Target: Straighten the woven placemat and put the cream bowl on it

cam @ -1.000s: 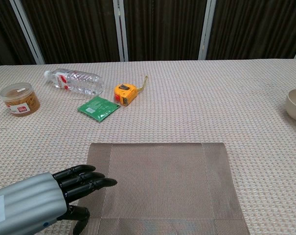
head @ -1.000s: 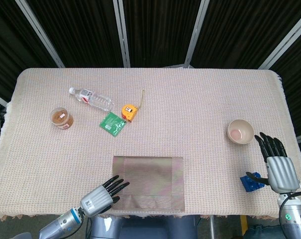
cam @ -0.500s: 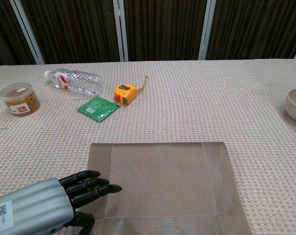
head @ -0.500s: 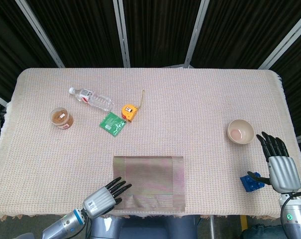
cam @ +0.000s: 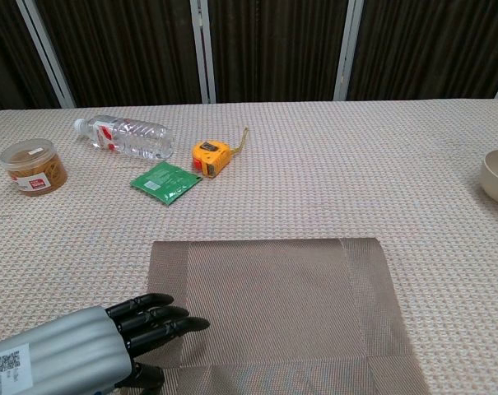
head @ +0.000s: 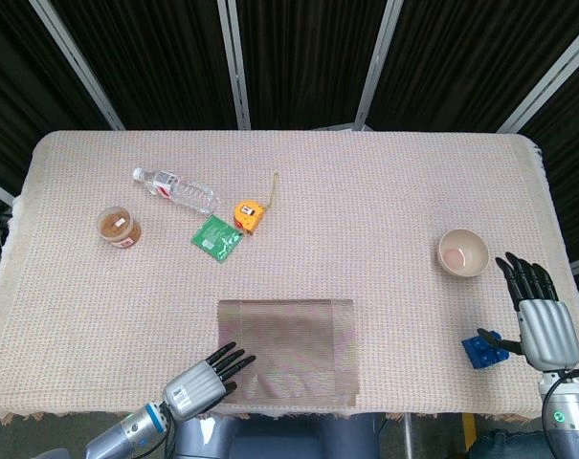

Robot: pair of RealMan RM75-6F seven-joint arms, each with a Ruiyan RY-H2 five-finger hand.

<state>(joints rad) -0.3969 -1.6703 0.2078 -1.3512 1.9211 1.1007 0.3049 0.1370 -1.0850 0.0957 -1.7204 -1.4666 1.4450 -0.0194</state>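
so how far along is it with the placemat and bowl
Done: the woven placemat looks square to the table's near edge. In hand: the left hand rests its fingers on the placemat's near left corner. Left: the cream bowl sits far right, off the placemat, with the right hand open just short of it, holding nothing.
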